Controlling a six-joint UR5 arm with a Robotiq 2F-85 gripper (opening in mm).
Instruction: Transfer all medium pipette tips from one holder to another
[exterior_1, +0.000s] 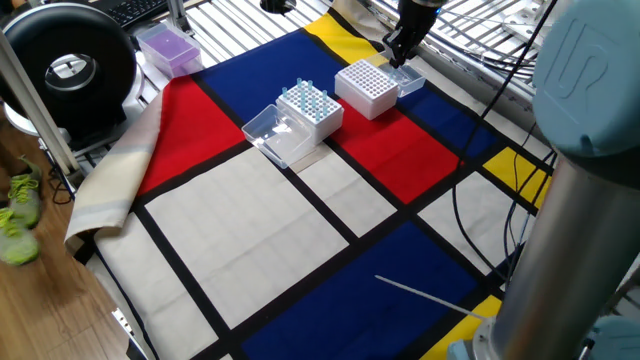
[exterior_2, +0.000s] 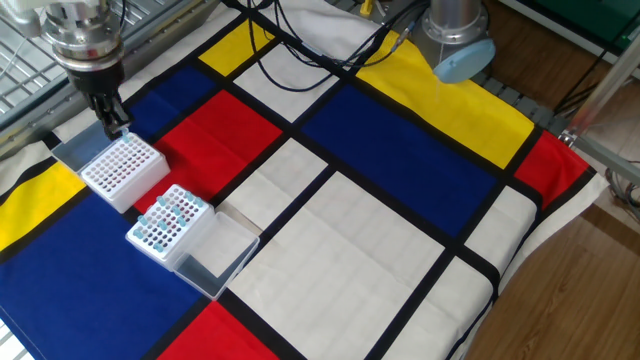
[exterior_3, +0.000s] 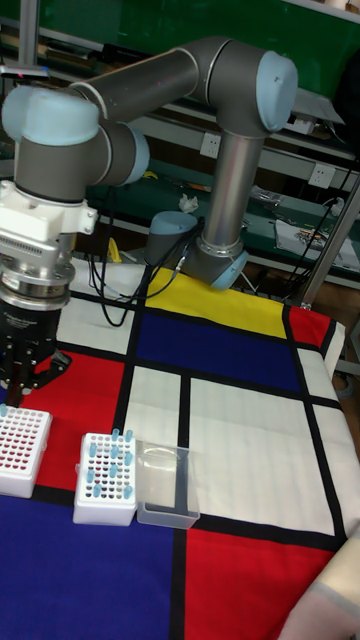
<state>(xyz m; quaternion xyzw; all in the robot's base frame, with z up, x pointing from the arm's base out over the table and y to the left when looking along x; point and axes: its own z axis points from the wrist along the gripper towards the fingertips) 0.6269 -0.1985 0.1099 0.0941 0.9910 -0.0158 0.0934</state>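
- The bench (exterior_2: 400, 260) is covered by a cloth of red, blue, yellow and white panels with black bands; in the other fixed view the whole stretch from 1 o'clock round to 6 o'clock is bare cloth, with the hardware crowded toward 9 and 10 o'clock near the cloth's edge.
- Two white perforated boxes sit close together there: the empty-looking holder (exterior_2: 122, 170) nearer the edge, and the loaded holder (exterior_2: 168, 221) just beside it at about 5 o'clock, with a clear lid (exterior_2: 212, 256) hinged open flat on its far side.
- The end effector (exterior_2: 112, 118) hangs low at the back corner of the empty-looking holder — its dark fingers (exterior_3: 22, 375) are drawn close together, but whether anything is pinched between them I cannot tell.
- The medium pipette tips (exterior_3: 108, 462) stand in the loaded holder, scattered among its holes; from the end effector they lie toward 5 o'clock in the other fixed view, one box away and not touching it.
- Each tip stands upright — long axis vertical, wide blue collar up, narrow end down in the rack (exterior_1: 311, 104).
- A purple box (exterior_1: 168, 46) rests well apart at 10 o'clock in one fixed view.
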